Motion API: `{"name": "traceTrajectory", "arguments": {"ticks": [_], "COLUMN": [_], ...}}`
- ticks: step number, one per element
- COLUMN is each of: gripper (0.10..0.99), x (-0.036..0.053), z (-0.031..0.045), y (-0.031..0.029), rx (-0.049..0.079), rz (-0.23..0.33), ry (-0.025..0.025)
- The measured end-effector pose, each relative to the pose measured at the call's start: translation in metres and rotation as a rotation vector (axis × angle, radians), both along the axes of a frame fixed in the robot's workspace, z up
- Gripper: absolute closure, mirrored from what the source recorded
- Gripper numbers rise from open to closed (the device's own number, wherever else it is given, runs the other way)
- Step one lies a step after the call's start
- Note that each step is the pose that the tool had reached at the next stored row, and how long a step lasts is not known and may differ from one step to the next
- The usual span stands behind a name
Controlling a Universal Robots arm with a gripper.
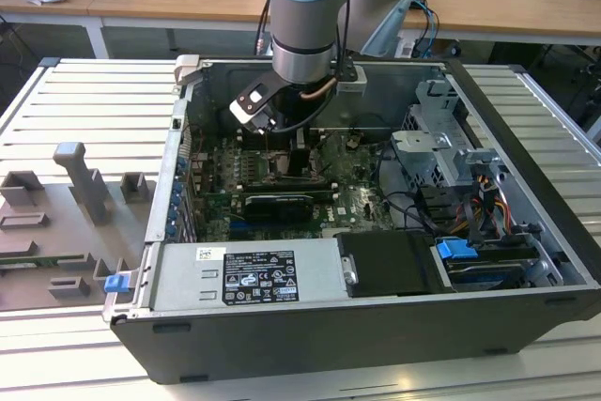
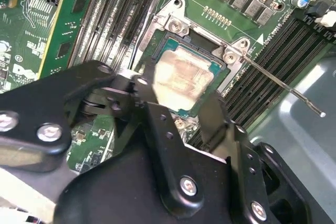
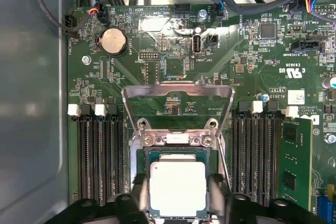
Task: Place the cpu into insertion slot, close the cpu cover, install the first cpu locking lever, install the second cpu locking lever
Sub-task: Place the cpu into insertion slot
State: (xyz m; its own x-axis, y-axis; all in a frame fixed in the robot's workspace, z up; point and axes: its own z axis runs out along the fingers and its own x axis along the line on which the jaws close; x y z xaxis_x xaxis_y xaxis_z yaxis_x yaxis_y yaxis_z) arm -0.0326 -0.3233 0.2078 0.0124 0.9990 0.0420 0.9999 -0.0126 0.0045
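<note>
The cpu (image 3: 177,188) (image 2: 181,77), a pale silver square chip, sits at the insertion slot (image 3: 177,153), level inside its metal rim. My gripper (image 3: 178,199) (image 2: 178,98) (image 1: 299,152) is open around it, one black finger (image 3: 140,198) at each of two opposite edges. Whether the chip rests fully seated I cannot tell. The cpu cover (image 3: 178,88), a grey metal frame with a big window, stands swung up from its hinge beyond the slot. A thin wire locking lever (image 2: 283,85) (image 3: 224,163) sticks out, raised, beside the socket.
Long black memory slots (image 3: 100,156) (image 3: 257,150) flank the socket on both sides. A coin battery (image 3: 113,41) and cables lie beyond the cover. In the exterior view the open case holds a labelled grey power supply (image 1: 244,274) and a drive cage (image 1: 441,138).
</note>
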Motion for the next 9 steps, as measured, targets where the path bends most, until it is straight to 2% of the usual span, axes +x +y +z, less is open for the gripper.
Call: {"name": "traceTrajectory", "arguments": {"ticks": [1,2,3,4,5,6,9], "gripper": [0.549,0.616,0.737,0.796,0.918,0.976,0.980], "x": [0.0000,0.0000,0.0000,0.0000,0.0000,0.0000,0.0000], "z": [0.0002,0.0006,0.0008,0.0011,0.0012,0.0012,0.0016], "y": [0.0000,0.0000,0.0000,0.0000,0.0000,0.0000,0.0000], "rx": [0.000,0.000,0.000,0.000,0.000,0.000,0.000], "rz": [0.000,0.000,0.000,0.000,0.000,0.000,0.000], "ry": [0.0000,0.0000,-0.0001,0.0000,0.0000,0.0000,0.0000]}}
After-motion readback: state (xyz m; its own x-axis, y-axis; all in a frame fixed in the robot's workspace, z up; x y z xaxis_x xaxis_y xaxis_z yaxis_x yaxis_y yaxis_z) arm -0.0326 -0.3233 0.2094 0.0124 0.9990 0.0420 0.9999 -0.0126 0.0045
